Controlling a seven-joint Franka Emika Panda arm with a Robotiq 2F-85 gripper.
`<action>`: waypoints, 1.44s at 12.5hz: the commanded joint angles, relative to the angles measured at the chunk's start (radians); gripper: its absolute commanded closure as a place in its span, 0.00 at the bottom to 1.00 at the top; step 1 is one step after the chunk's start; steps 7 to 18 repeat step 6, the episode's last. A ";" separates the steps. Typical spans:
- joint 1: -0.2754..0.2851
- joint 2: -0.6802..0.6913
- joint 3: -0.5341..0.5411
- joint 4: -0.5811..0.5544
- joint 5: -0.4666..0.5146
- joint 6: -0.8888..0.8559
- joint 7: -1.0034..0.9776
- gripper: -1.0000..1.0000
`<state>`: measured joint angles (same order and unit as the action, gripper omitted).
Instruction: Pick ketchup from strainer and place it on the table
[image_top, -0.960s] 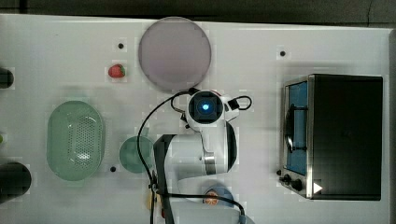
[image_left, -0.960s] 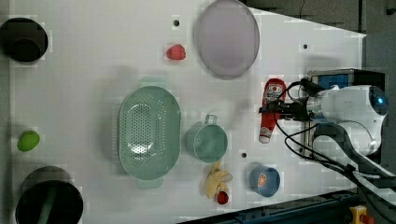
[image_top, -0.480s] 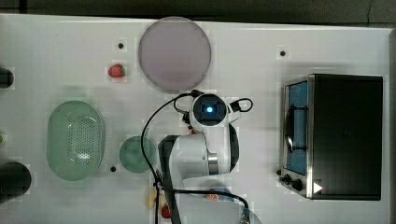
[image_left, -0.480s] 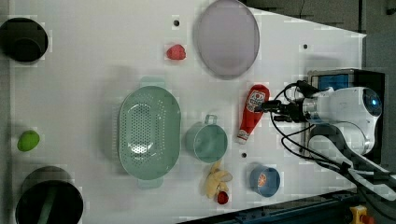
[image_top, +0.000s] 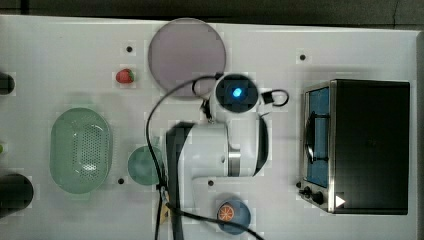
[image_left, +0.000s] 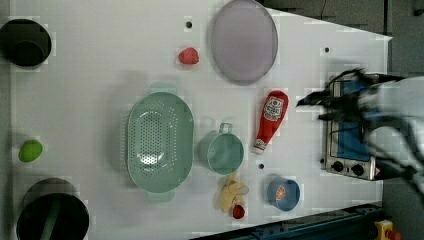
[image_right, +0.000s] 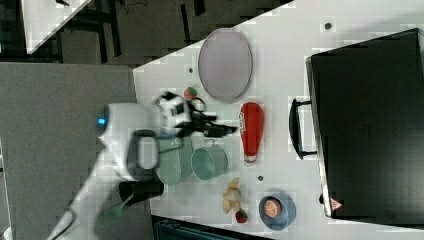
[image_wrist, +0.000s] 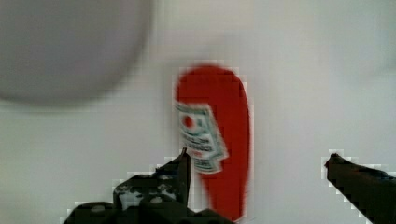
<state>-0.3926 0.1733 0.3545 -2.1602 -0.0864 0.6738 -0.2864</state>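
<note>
Worktop (image_left: 100, 65): big, flat and white, with a few small black dots.
Oven (image_top: 367, 145): black box with a blue window, at the top view's right edge.
Plate (image_left: 243, 40): round and pale purple, near the far edge in the left view.
Strainer (image_left: 159, 141): pale green oval basket with holes in the bottom. Nothing lies in it.
Cup (image_left: 221, 151): round and green, just beside the strainer on the left view's right.
Gripper (image_wrist: 257, 163): wide open, holding nothing. It hangs above the ketchup, one finger on each side of it in the wrist view.
Ketchup (image_left: 270, 120): red bottle lying flat on the worktop, out of the strainer, between the cup and the oven, white cap pointing away from the plate.
Strawberry (image_left: 188, 56): small and red, beside the plate.
</note>
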 joint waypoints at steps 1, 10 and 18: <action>-0.010 -0.095 0.014 0.180 0.100 -0.142 0.079 0.00; -0.007 -0.106 0.017 0.462 0.097 -0.438 0.183 0.00; -0.007 -0.106 0.017 0.462 0.097 -0.438 0.183 0.00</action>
